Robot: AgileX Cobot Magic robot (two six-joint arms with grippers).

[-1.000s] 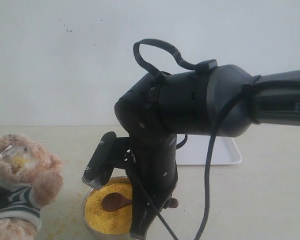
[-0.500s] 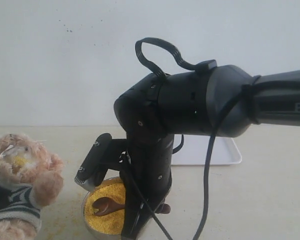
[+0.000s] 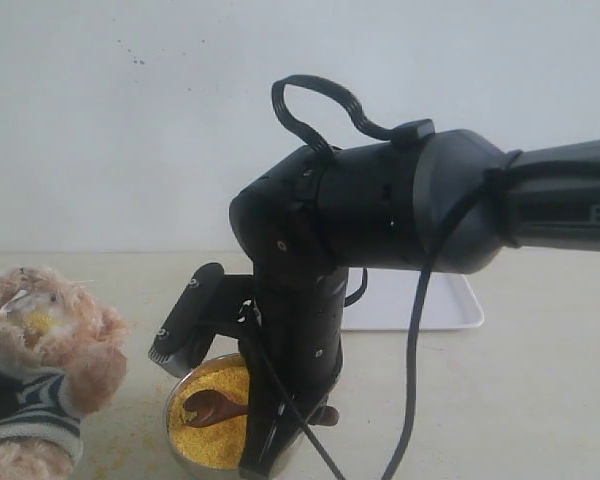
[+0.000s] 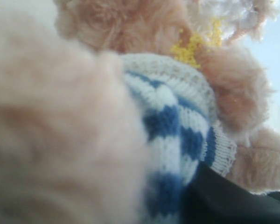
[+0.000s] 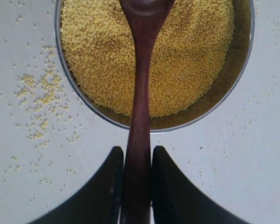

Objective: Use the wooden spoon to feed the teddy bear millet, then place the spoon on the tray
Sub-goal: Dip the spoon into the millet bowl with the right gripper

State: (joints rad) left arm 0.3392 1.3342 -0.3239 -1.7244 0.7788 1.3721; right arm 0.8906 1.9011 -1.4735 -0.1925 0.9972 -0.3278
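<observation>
The teddy bear [image 3: 42, 352] sits at the left with yellow grains on its muzzle. In the left wrist view its striped shirt [image 4: 177, 121] fills the middle of the picture. One dark finger [image 4: 224, 200] of my left gripper presses the shirt; fur hides the other. The metal bowl [image 3: 177, 440] of millet [image 3: 220, 435] stands right of the bear. My right gripper [image 5: 137, 151] is shut on the wooden spoon [image 5: 140, 107] by its handle. The spoon's bowl [image 3: 206, 407] lies over the millet [image 5: 98, 60]. The white tray [image 3: 430, 300] lies behind my right arm [image 3: 380, 215].
Loose millet grains [image 5: 37, 98] are scattered on the pale table beside the bowl's rim [image 5: 224, 100]. My right arm blocks most of the middle of the exterior view. A plain white wall stands behind the table.
My right gripper has shifted left and carried the spoon across the millet toward the bear's side. The bear has stayed in place.
</observation>
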